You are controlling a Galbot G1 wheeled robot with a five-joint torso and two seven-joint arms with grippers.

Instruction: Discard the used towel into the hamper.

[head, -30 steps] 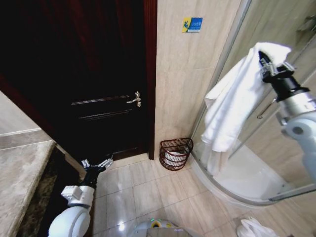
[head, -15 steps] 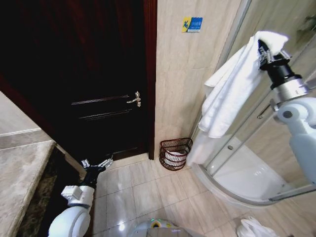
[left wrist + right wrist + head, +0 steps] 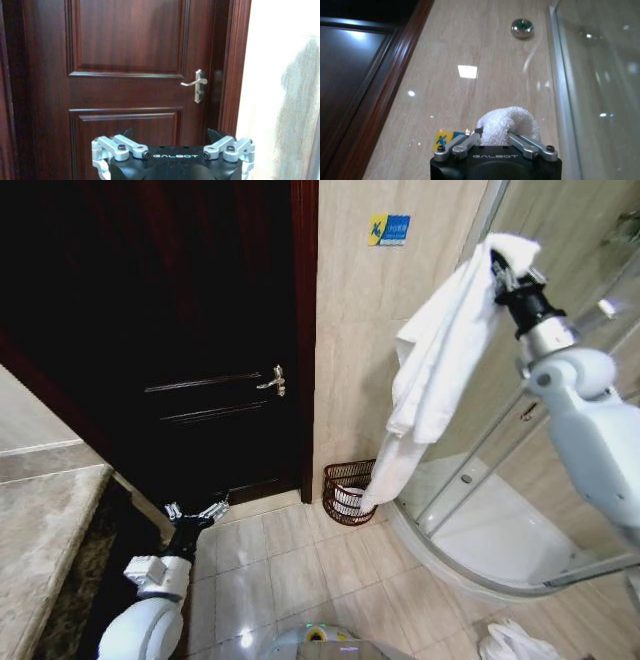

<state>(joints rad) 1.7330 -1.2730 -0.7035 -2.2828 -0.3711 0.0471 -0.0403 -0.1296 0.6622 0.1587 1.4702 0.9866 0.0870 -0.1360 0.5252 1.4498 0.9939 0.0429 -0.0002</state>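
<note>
A long white towel (image 3: 435, 365) hangs from my right gripper (image 3: 500, 265), which is raised high near the shower's glass edge and shut on the towel's top fold (image 3: 507, 123). The towel's lower end dangles over the hamper (image 3: 345, 492), a dark reddish-brown open-weave basket on the floor against the tiled wall, and hides part of its rim. My left gripper (image 3: 197, 510) is parked low by the dark wooden door, open and holding nothing; its fingers (image 3: 120, 144) point at the door.
A dark wooden door (image 3: 200, 340) with a metal handle (image 3: 273, 381) stands left of the hamper. A curved glass shower enclosure (image 3: 500, 530) fills the right. More white cloth (image 3: 515, 642) lies on the floor at the bottom right. A stone counter (image 3: 45, 550) runs along the left.
My right arm has swung left with the towel. Its hanging end has moved from in front of the shower tray to over the hamper. The left arm has not moved.
</note>
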